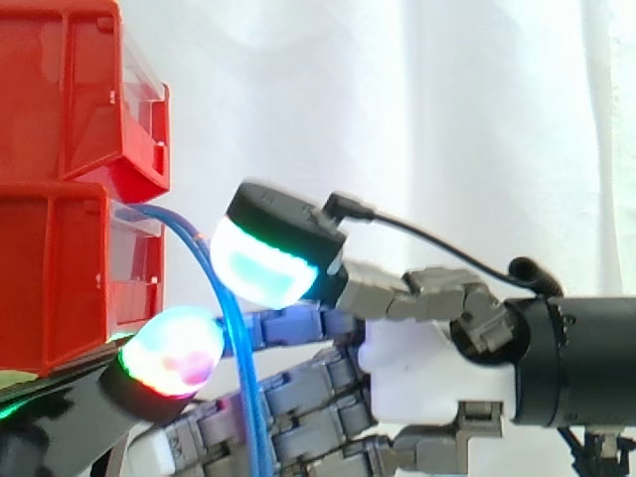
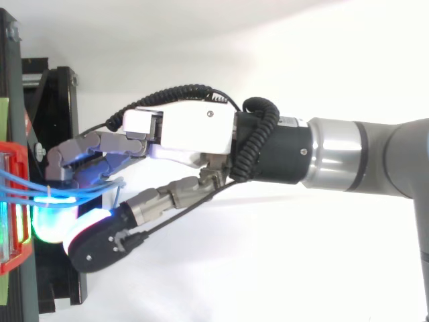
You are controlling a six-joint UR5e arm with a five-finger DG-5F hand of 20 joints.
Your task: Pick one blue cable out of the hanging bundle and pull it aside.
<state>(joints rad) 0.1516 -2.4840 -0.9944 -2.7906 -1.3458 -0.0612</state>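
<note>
Plainly, the hand (image 2: 194, 131) reaches in from the right, its grey, blocky, segmented fingers (image 1: 298, 393) curled part-way towards the thumb, in front of the stacked red bins (image 1: 60, 278) of glossy plastic on the black stand (image 2: 57, 100). Thin, smooth blue cables (image 1: 231, 318) leave the lower bin's front, arch to the right and hang as a tight bundle through the narrow gap between the thumb's rounded pad (image 1: 263, 263), glowing white and cyan under a black cap, and an egg-shaped pad (image 1: 174, 348) glowing green and magenta at lower left. The two pads stand apart; whether either touches the strands cannot be told. Behind hangs a softly folded white curtain (image 1: 447, 119).
</note>
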